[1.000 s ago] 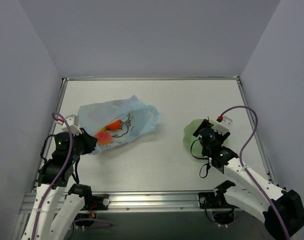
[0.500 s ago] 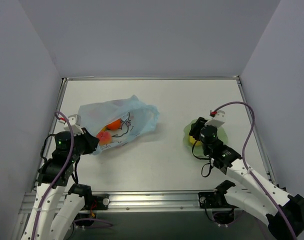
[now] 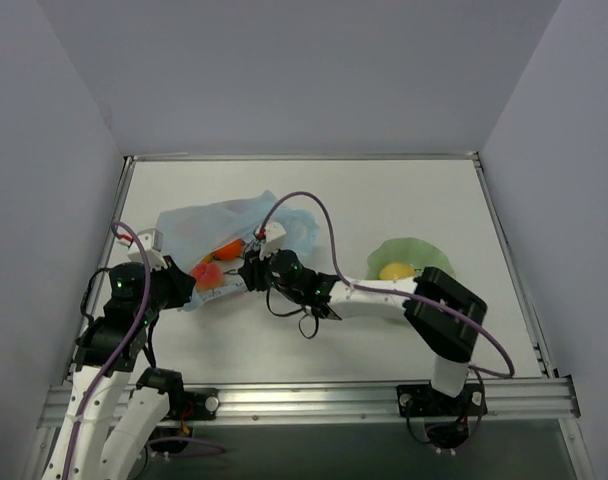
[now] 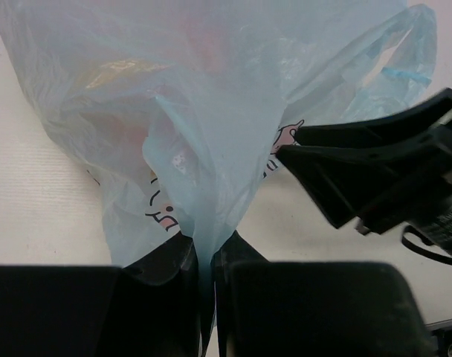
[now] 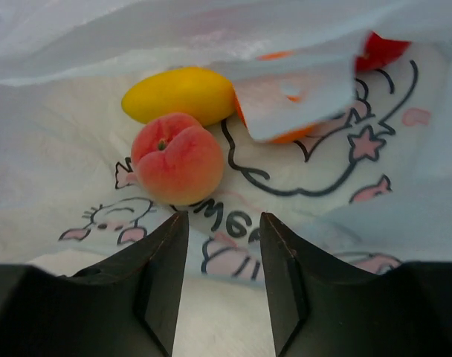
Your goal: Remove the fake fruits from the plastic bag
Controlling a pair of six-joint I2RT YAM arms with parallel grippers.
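Right gripper (image 3: 246,277) moved from green dish (image 3: 416,249) to plastic bag (image 3: 209,222) mouth, jaws parted, nothing between. Left gripper (image 4: 205,260) clenched on bag's near edge. Fake fruits inside bag: peach (image 5: 178,158) and yellow oval (image 5: 180,94) clear; orange one (image 5: 294,136) and red one (image 5: 381,49) half hidden under film. Bag thin, crinkly, translucent blue, cartoon print

Several fake fruits (image 5: 178,162) inside plastic bag (image 3: 189,225)
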